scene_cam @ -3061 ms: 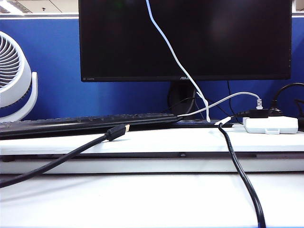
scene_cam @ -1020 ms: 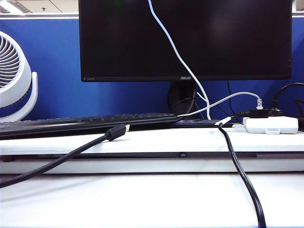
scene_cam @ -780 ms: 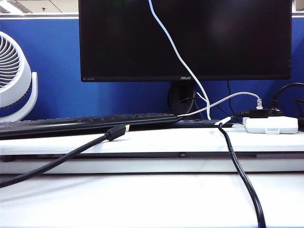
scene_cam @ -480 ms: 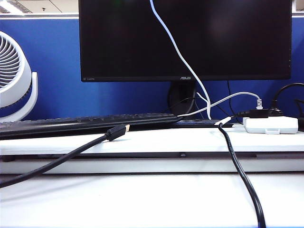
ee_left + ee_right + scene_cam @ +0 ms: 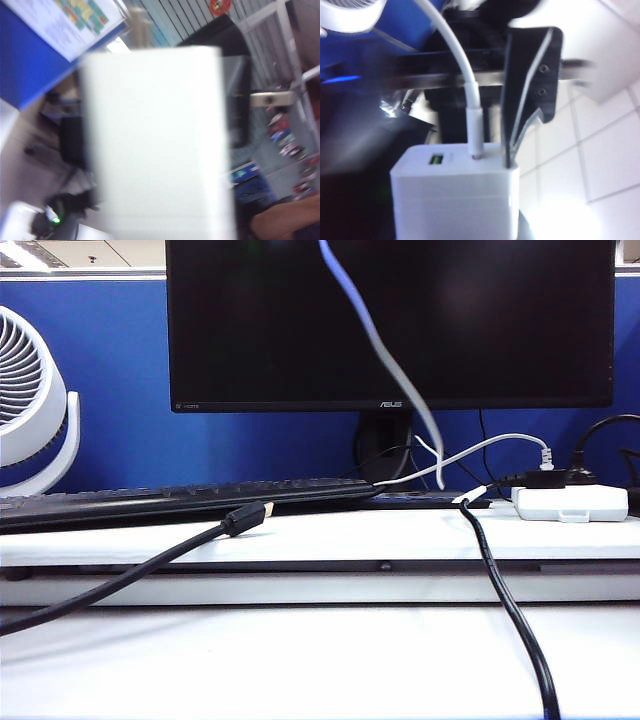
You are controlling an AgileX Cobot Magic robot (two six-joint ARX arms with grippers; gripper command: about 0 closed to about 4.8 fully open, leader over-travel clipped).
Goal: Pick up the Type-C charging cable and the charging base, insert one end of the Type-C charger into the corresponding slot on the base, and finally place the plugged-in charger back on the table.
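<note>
Inspection finding: the insertion step appears complete. In the right wrist view the Type-C charging cable (image 5: 470, 95) runs down into a port on the upper face of the charging base (image 5: 454, 197), its plug seated beside a second, green-lined port. What remains is setting the plugged-in assembly down on the worktop (image 5: 320, 660); both items are still held aloft, above the frame of the exterior view, where only the cable (image 5: 385, 360) shows, hanging blurred across the dark monitor (image 5: 390, 320).

Right end effector (image 5: 512, 160): one black finger (image 5: 530, 85) lies against the base's upper edge. The opposite finger is not in frame, but this end effector most likely clamps the base.

Left end effector: its camera is filled by the base's broad face (image 5: 157, 140), badly blurred. No finger is visible, and its condition cannot be told from the pictures; possibly it is letting go, but that is only a surmise.

Materials: the base is a smooth, glossy white plastic block with rounded corners. The cable is a round, flexible white cord with a stiffer straight sleeve at the plug. The worktop is flat, matt white, with a raised shelf (image 5: 320, 538) across it.
</note>
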